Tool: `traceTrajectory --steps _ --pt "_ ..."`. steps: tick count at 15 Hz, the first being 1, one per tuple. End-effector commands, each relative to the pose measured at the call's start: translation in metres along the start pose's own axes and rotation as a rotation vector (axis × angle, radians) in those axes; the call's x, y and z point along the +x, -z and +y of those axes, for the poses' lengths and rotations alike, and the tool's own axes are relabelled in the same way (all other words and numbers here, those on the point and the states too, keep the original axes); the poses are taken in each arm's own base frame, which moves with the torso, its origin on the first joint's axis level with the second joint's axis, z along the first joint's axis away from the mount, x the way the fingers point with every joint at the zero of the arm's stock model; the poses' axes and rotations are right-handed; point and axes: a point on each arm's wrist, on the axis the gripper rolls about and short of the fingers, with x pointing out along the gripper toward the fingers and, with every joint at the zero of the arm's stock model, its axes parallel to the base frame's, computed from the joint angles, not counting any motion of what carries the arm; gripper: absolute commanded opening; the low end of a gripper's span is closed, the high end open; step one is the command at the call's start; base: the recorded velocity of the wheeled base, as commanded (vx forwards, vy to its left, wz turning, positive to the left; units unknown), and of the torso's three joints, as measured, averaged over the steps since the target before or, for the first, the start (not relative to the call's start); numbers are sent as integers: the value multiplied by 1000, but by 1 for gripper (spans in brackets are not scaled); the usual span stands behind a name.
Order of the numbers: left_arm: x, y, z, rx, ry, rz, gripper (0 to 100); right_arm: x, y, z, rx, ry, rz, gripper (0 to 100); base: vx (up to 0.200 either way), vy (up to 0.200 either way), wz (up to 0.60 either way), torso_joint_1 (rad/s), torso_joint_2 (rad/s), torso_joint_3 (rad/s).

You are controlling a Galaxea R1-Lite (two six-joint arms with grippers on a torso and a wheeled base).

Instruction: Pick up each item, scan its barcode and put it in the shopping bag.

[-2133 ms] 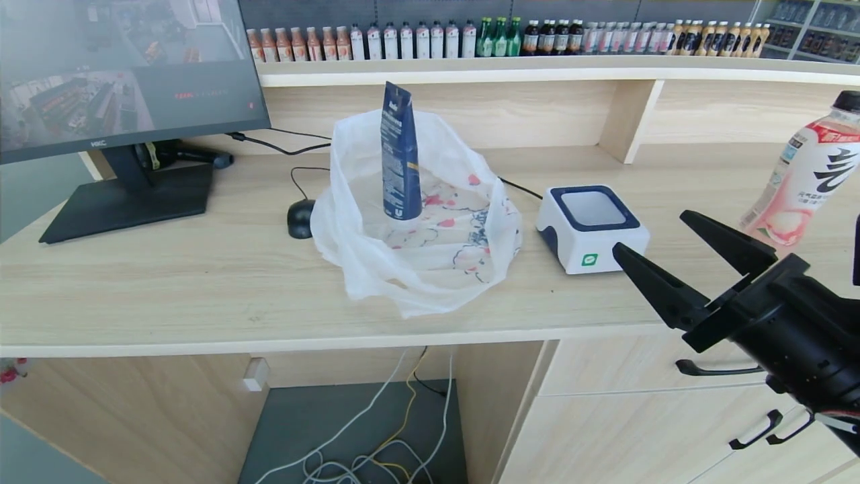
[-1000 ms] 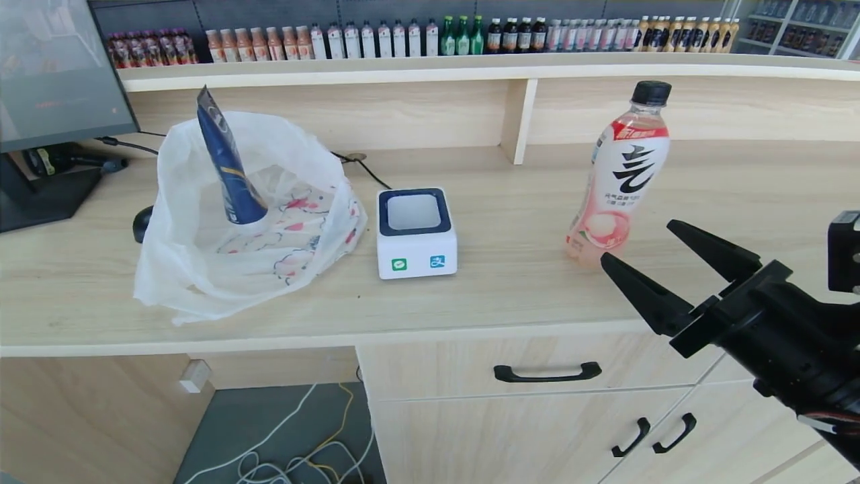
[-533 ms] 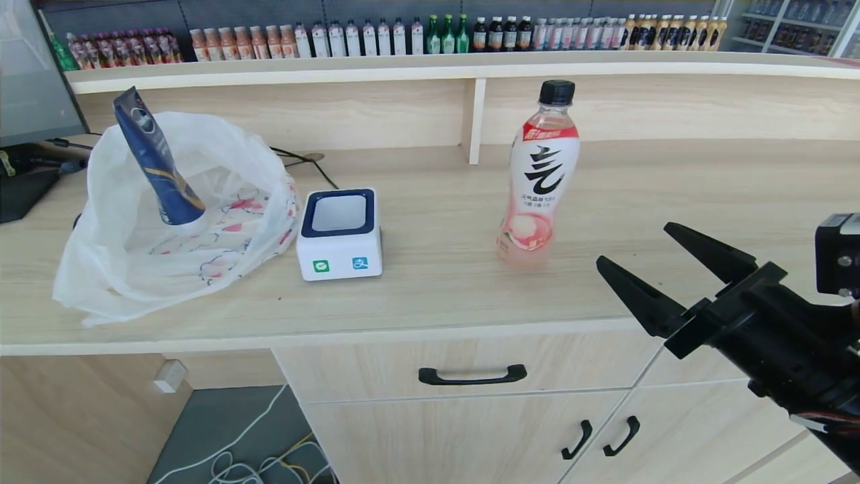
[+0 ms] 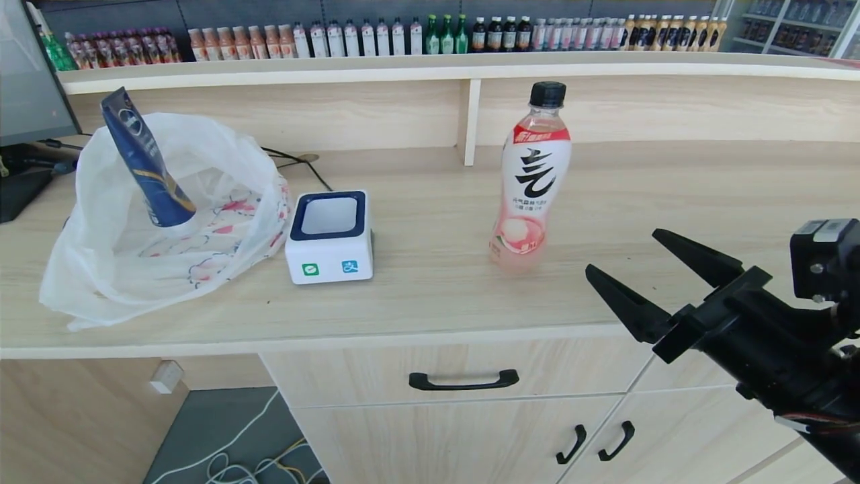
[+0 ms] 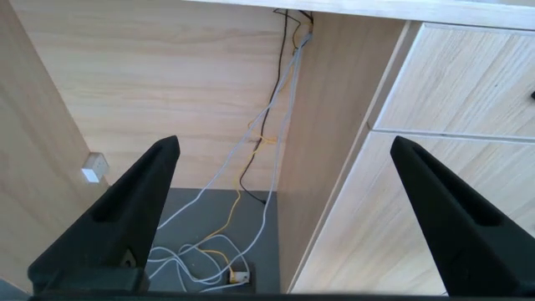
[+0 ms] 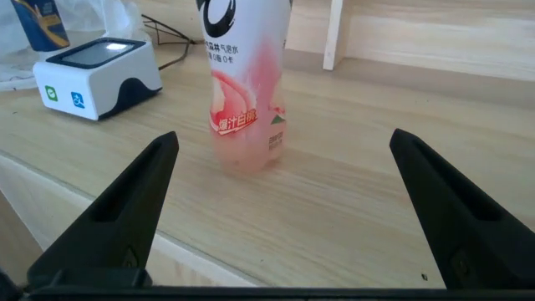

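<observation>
A pink drink bottle (image 4: 531, 181) with a black cap stands upright on the wooden counter (image 4: 430, 296), right of the white barcode scanner (image 4: 329, 236). The white shopping bag (image 4: 134, 228) lies open at the left with a dark blue pouch (image 4: 142, 161) standing in it. My right gripper (image 4: 662, 279) hangs open in front of the counter's edge, to the right of the bottle and nearer to me, holding nothing. Its wrist view has the bottle (image 6: 247, 92) ahead between the fingers (image 6: 125, 217), with the scanner (image 6: 96, 75) off to one side. My left gripper (image 5: 280, 221) is open below the counter, facing cables.
Drawers with black handles (image 4: 463, 383) sit under the counter. A monitor (image 4: 30, 74) stands at the far left with a cable (image 4: 295, 161) running behind the scanner. A raised shelf (image 4: 470, 67) backs the counter, with a divider (image 4: 468, 121) behind the bottle. Bottles line the shelf beyond.
The head camera has swung to the right, so bag, scanner and bottle shifted left in the picture. The right gripper stays open and has sunk slightly lower in the view.
</observation>
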Motion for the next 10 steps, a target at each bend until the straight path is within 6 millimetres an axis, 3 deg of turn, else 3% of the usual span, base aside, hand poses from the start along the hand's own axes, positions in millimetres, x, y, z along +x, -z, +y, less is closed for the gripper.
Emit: traceTrajectory --steps 1,5,10 --pt "0 0 0 0 -1 0 100 6 3 1 -5 -5 4 100 0 0 0 0 0 0" --pt "0 0 0 0 -1 0 100 17 5 4 -26 -16 1 100 0 0 0 0 0 0" --pt "0 0 0 0 -1 0 100 57 -11 14 -17 21 29 100 0 0 0 0 0 0"
